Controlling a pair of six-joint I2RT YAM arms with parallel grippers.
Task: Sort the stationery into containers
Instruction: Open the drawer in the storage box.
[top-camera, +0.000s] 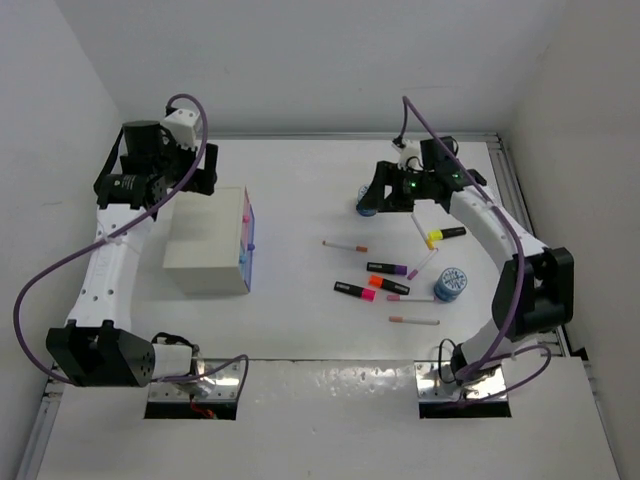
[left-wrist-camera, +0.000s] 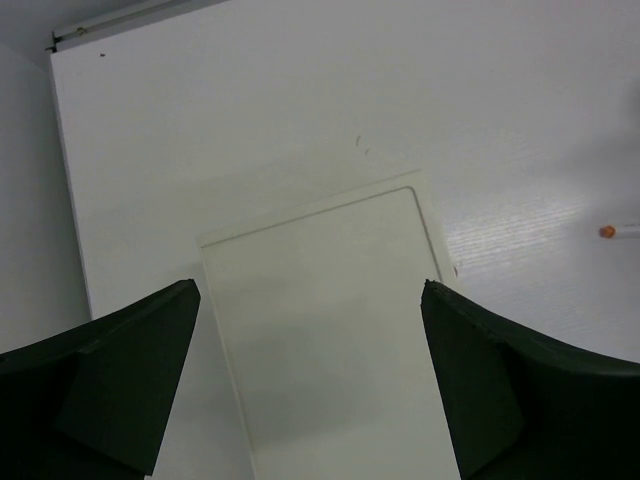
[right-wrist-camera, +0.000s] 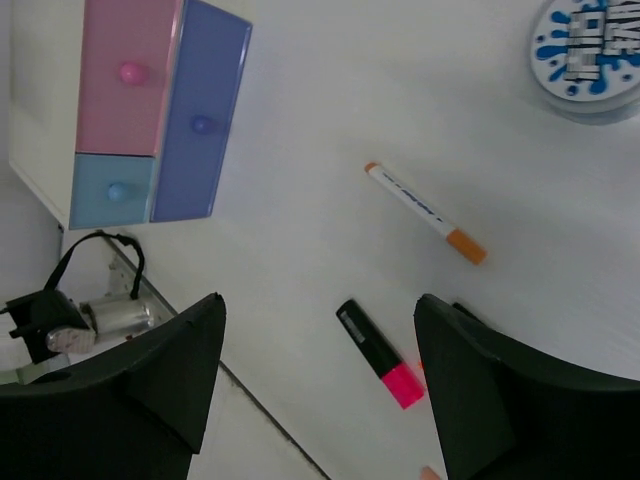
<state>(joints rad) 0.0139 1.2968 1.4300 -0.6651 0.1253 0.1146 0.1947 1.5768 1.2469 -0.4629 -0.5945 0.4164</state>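
Note:
The white cabinet (top-camera: 208, 243) stands left of centre, its pastel drawers (top-camera: 248, 238) facing right. My left gripper (top-camera: 197, 182) hangs open and empty over its back end; the left wrist view shows the cabinet's plain top (left-wrist-camera: 330, 330) between the fingers of the left gripper (left-wrist-camera: 309, 288). My right gripper (top-camera: 386, 196) is open and empty in the air beside a round blue piece (top-camera: 366, 208). Under the right gripper (right-wrist-camera: 320, 300) lie a pink-capped highlighter (right-wrist-camera: 380, 352), an orange-tipped pen (right-wrist-camera: 425, 212) and that round blue piece (right-wrist-camera: 590, 55). The pink drawer (right-wrist-camera: 128, 75) and light blue drawer (right-wrist-camera: 113, 190) are shut.
Spread right of centre are the purple highlighter (top-camera: 388, 268), orange highlighter (top-camera: 378, 283), yellow highlighter (top-camera: 447, 234), several thin white pens such as one at the front (top-camera: 414, 320), and a second round blue piece (top-camera: 450, 283). A larger blue-violet drawer (right-wrist-camera: 200, 125) is also shut. White walls enclose the table.

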